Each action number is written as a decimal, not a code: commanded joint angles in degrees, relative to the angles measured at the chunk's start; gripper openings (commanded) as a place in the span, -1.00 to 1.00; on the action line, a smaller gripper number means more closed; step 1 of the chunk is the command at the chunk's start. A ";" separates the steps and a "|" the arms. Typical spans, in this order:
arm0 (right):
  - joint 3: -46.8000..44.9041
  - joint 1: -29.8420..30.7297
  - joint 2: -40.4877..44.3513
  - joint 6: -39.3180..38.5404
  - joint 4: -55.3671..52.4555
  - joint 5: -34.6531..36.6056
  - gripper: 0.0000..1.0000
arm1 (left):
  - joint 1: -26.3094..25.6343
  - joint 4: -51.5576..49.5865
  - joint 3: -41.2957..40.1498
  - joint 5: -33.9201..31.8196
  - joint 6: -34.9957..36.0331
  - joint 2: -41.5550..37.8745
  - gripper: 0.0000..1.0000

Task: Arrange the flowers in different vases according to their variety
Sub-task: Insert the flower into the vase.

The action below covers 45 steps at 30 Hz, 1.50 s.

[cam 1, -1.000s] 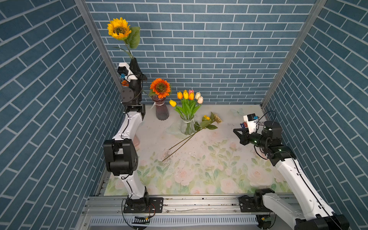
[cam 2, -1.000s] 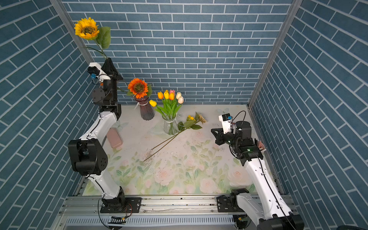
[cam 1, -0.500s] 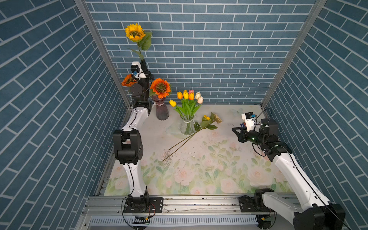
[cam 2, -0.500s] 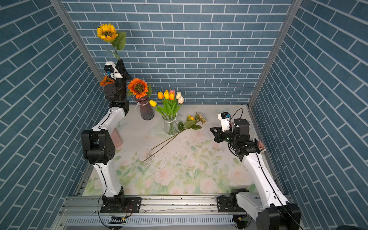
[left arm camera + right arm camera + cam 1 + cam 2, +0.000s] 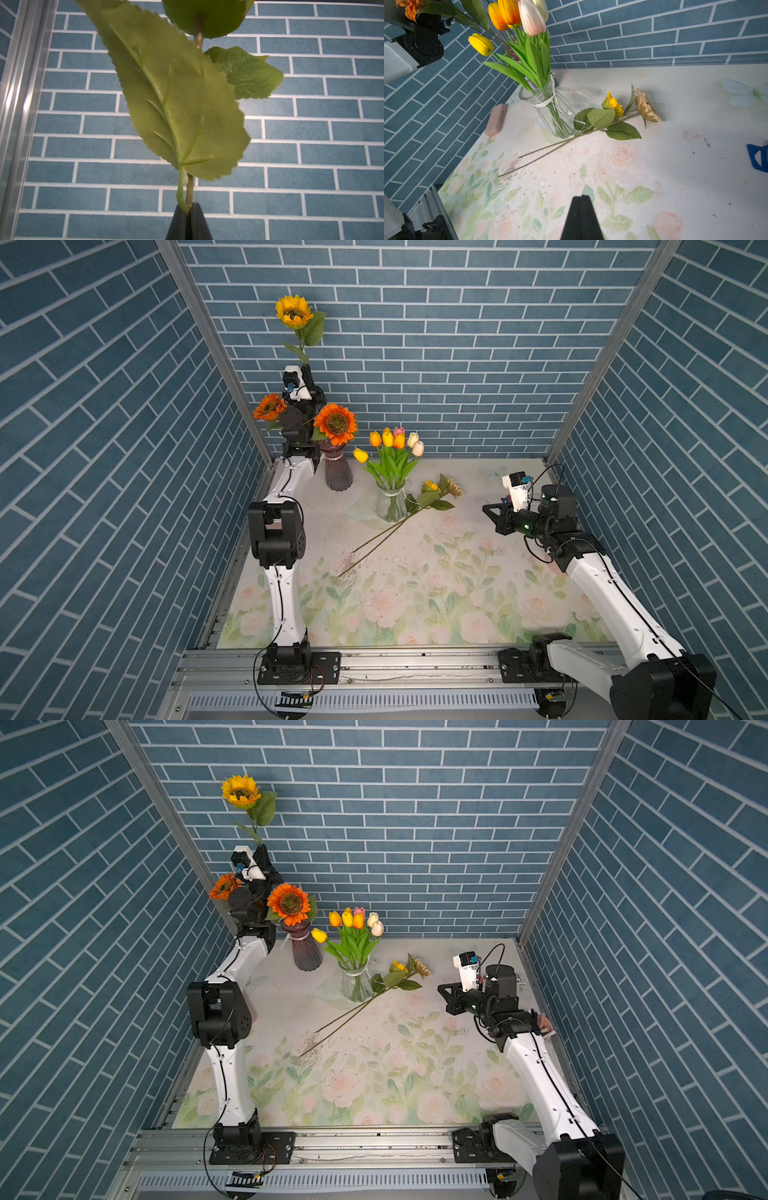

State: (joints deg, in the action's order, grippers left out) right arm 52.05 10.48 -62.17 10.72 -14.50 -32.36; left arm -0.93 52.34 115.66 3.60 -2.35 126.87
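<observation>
Yellow sunflower [image 5: 294, 312]: both top views, upright, high by purple vase [image 5: 337, 470], stem clamped in left fingers [image 5: 307, 372].
Tulips [image 5: 353, 919]: in clear vase [image 5: 355, 984], mid-bench.
Stem [image 5: 189, 193]: left wrist view, pinched between closed left fingers [image 5: 179, 225].
Loose sunflowers [image 5: 612, 103]: right wrist view, flat on bench [image 5: 685, 176] beside clear vase [image 5: 550, 108]; right fingers [image 5: 574, 218] pressed together, empty.

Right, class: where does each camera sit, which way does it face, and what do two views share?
Top views: high at the front, looking down toward the back wall; both arms show.
Left wrist: on the raised arm, facing that wall; left claw shut on a sunflower.
Right wrist: over the mat, facing the clear vase; shut right claw shows.
Shared: loose sunflowers, here and in both top views.
</observation>
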 commanded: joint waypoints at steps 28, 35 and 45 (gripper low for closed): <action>2.28 1.39 -1.84 2.20 1.93 -0.51 -1.00 | -1.27 6.01 -23.72 1.91 -4.31 -4.48 -1.00; 2.04 1.60 -0.90 2.16 1.70 -0.59 -1.00 | -1.62 0.07 -24.27 3.66 -5.37 -6.71 -0.04; 1.86 1.68 -0.11 1.94 1.41 -0.75 -1.00 | -2.23 -0.80 -29.42 3.77 -6.19 -9.52 0.01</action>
State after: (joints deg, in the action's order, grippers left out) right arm 53.43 11.90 -63.37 11.77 -13.67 -32.40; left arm -2.79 52.58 88.07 6.74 -7.64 119.09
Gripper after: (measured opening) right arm 0.036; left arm 0.502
